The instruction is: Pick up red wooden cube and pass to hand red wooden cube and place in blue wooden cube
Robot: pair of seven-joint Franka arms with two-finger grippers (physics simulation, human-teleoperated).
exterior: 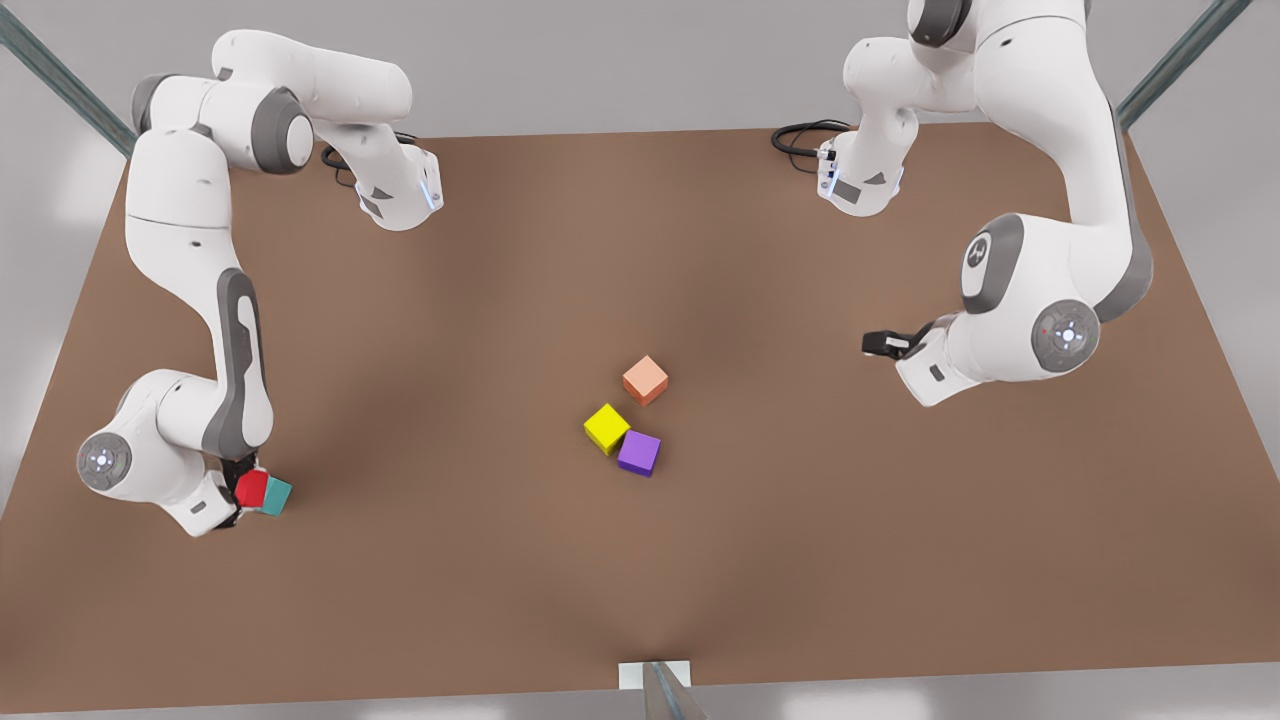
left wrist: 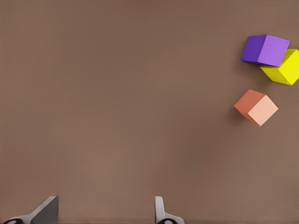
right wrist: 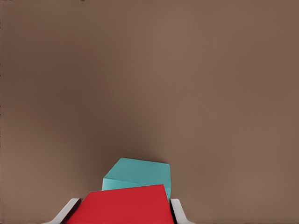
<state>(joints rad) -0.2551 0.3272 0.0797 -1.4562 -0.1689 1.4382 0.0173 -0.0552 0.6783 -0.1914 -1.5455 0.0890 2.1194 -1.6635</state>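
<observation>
**Red cube held at the teal cube, near the bench's edge**

At the front view's left, low on the brown wooden bench (exterior: pixel 820 560), your right gripper (exterior: pixel 243 490) had its fingers closed on the small bright red wooden cube (exterior: pixel 251 488). In the right wrist view you saw that red cube (right wrist: pixel 122 206) clamped between the two pale fingertips (right wrist: pixel 179 212), with the small teal wooden cube (right wrist: pixel 140 175) just beyond it. In the front view the teal cube (exterior: pixel 276 496) sat right against the red one, on its side towards the bench's middle; whether the red cube rested on it or only beside it, you could not tell.

Your left gripper (exterior: pixel 880 343) hung over the bench at the front view's right, well apart from all the cubes. Its fingers (left wrist: pixel 161 212) stood wide apart in the left wrist view, with bare bench between them and nothing held.

Near the bench's middle lay three other cubes: a salmon-orange wooden cube (exterior: pixel 645 380), a yellow wooden cube (exterior: pixel 607 428) and a purple wooden cube (exterior: pixel 639 453). The yellow and purple ones touched; the salmon one sat just beside them, apart.
</observation>
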